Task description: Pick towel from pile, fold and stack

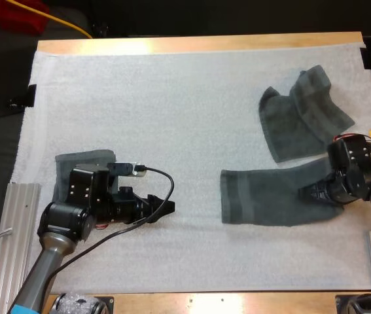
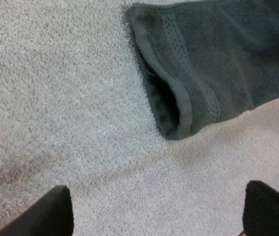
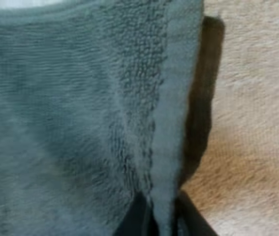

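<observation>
A dark grey-green towel (image 1: 267, 196) lies stretched out flat on the white mat (image 1: 172, 98), right of centre. My right gripper (image 1: 313, 193) is shut on its right end; up close, the black fingers (image 3: 137, 219) pinch a fold of the towel (image 3: 70, 123) from both sides. My left gripper (image 1: 164, 208) hangs well above the mat at lower left, open, pointing toward the towel's left end. Its fingertips (image 2: 55, 211) stand wide apart over bare mat, short of the towel's hemmed edge (image 2: 178, 98). A crumpled towel (image 1: 303, 114) lies at the right rear. A folded towel (image 1: 80, 163) sits behind my left arm.
Metal rails (image 1: 12, 242) run along the table's left and right front edges. The wooden table edge (image 1: 205, 44) borders the mat at the far side. Bare mat spreads across the middle and far left.
</observation>
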`<state>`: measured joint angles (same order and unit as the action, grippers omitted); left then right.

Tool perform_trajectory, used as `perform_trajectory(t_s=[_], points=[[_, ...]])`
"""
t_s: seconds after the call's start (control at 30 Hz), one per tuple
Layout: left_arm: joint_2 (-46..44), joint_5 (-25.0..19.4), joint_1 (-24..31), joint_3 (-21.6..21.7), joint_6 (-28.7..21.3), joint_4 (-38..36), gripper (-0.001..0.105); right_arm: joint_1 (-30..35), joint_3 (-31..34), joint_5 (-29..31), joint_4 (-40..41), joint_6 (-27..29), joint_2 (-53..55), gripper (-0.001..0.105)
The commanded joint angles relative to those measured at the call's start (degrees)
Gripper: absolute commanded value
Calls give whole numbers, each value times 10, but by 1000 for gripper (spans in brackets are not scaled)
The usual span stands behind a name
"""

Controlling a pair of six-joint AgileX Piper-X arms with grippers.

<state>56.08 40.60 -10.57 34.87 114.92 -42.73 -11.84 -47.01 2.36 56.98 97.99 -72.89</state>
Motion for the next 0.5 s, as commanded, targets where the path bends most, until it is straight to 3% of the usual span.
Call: perform_trajectory(t_s=[0.0, 0.17, 0.3, 0.47], points=[[-5, 5, 1, 1, -3, 1, 69, 2, -15, -35, 5, -8, 5, 1], [-5, 11, 1, 1, -3, 1, 69, -50, -30, -89, -1, -47, 5, 1], [-5, 17, 1, 1, -3, 1, 69, -111, -30, -98, -17, -95, -7, 1], [-5, 17, 1, 1, -3, 1, 69, -174, -30, -127, -81, -172, -34, 1]])
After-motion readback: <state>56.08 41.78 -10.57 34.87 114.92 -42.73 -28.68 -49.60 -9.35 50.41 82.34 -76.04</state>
